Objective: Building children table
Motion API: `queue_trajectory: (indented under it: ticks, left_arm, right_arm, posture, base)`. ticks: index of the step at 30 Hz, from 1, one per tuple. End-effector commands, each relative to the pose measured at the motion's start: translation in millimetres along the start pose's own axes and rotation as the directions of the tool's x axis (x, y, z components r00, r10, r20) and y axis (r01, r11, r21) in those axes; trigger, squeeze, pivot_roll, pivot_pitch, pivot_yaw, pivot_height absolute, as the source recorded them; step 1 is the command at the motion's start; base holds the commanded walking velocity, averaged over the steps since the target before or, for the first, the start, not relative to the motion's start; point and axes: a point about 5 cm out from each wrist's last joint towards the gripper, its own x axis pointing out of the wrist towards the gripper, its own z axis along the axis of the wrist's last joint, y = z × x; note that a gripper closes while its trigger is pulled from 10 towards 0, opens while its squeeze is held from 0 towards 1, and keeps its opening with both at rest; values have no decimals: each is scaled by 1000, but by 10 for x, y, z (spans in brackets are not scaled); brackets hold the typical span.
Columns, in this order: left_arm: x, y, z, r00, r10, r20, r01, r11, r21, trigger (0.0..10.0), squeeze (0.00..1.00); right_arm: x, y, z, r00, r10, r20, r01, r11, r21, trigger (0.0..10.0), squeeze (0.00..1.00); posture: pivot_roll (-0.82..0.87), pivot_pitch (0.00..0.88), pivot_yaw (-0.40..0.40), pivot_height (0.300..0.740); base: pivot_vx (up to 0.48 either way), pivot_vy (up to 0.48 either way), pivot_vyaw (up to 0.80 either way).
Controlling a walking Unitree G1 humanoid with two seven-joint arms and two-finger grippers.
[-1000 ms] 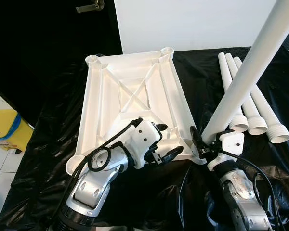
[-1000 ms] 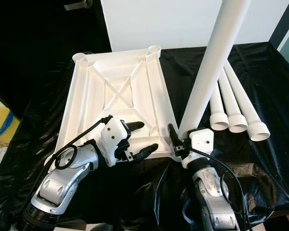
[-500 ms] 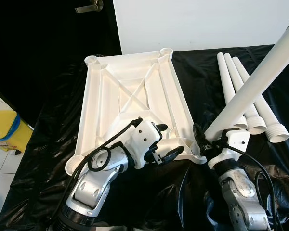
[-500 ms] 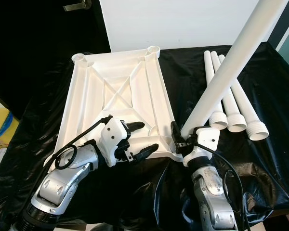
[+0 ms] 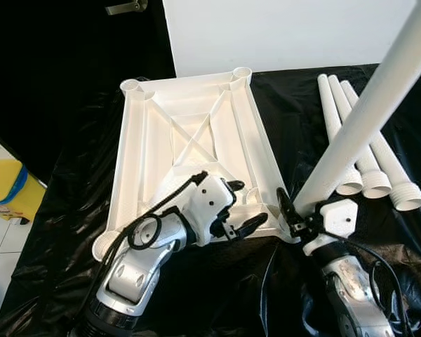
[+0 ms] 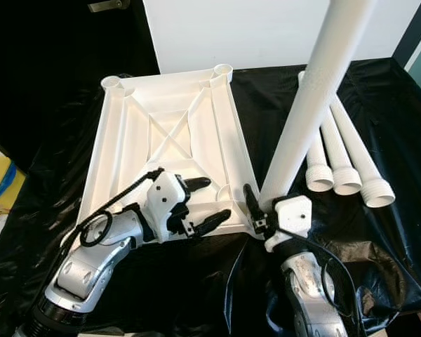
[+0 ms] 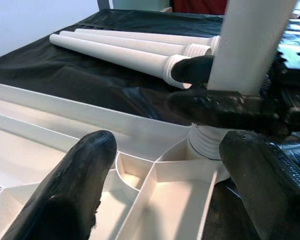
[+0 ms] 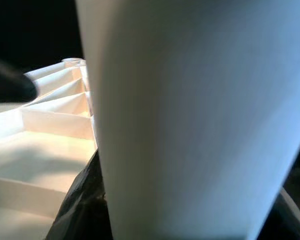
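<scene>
Tabletop [image 5: 189,133]: white plastic, rectangular, lying upside down on black sheet [image 5: 70,232]. Ribbed underside faces up, X-brace in the middle, round leg socket at each corner. Long axis runs away from the robot, far end near the white wall [image 5: 281,31].

Leg [image 6: 316,98]: white tube, smooth, threaded collar at the bottom. Stands nearly upright, tilted so its top leans to the robot's right and away. Lower end sits at the near right corner socket of the tabletop; left wrist view shows the threads at the socket rim, can't tell how deep they are seated.

Right gripper [image 6: 263,214]: fingers clamped on the leg just above the threads, at the tabletop's near right corner.

Left gripper [image 5: 240,207]: fingers apart, holding nothing, hovering over the near edge of the tabletop just left of that corner. 1 finger [image 7: 72,185] is over the ribs, the other nearer the socket; can't tell if either touches.

3 spare legs [image 5: 368,158]: same white tubes, lying side by side on the sheet to the right of the tabletop, threaded ends toward the robot, long axes running away from it.

Yellow bin [image 5: 7,193] on the floor at far left.
</scene>
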Motion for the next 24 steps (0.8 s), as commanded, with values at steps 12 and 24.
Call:
queue_trajectory:
  ticks: [12,24]
  left_arm:
    - [-16,16,-33,1000,-2,-22,2,1000,-1,10000,0]
    - [-17,33,-26,1000,-1,-22,1,1000,2,10000,0]
  right_arm:
    - [-152,132,-230,992,88,-89,-93,994,-50,10000,0]
    - [-191,34,-361,983,100,-152,-98,995,25,10000,0]
  posture:
    - [-72,141,80,740]
    - [-71,134,80,740]
  base:
    - [0,0,0]
    - [0,0,0]
